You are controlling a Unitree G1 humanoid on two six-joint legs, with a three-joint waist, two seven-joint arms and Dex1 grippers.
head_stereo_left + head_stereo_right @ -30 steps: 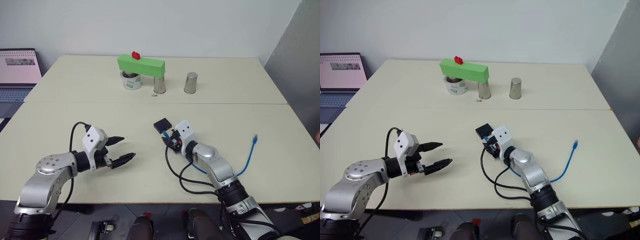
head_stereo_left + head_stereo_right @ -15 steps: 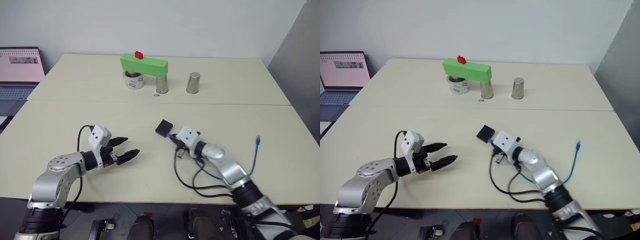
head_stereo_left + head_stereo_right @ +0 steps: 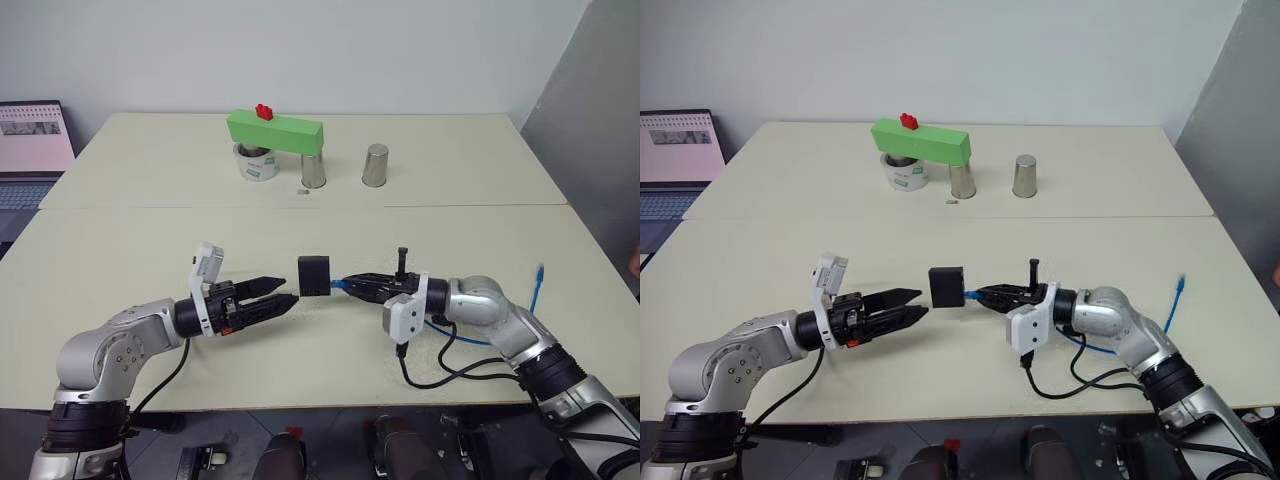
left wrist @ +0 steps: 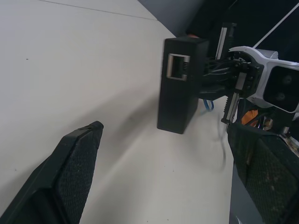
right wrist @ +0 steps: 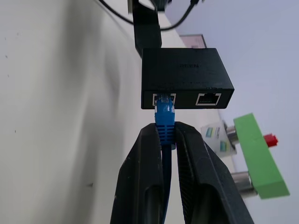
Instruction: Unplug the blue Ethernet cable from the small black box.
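Right hand (image 3: 346, 286) clamped on blue Ethernet cable (image 5: 164, 119), still plugged into small black box (image 3: 314, 274); left hand (image 3: 285, 300) wide open, empty, beside box.

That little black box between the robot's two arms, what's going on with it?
The robot is working on pulling a blue Ethernet cable out of the small black box. Its right gripper, jaws shut, pinches the cable just behind the plug, which is still seated in the box's port. The box hangs off the table on that plug. The left gripper, jaws open, points at the box from the other side without touching it.
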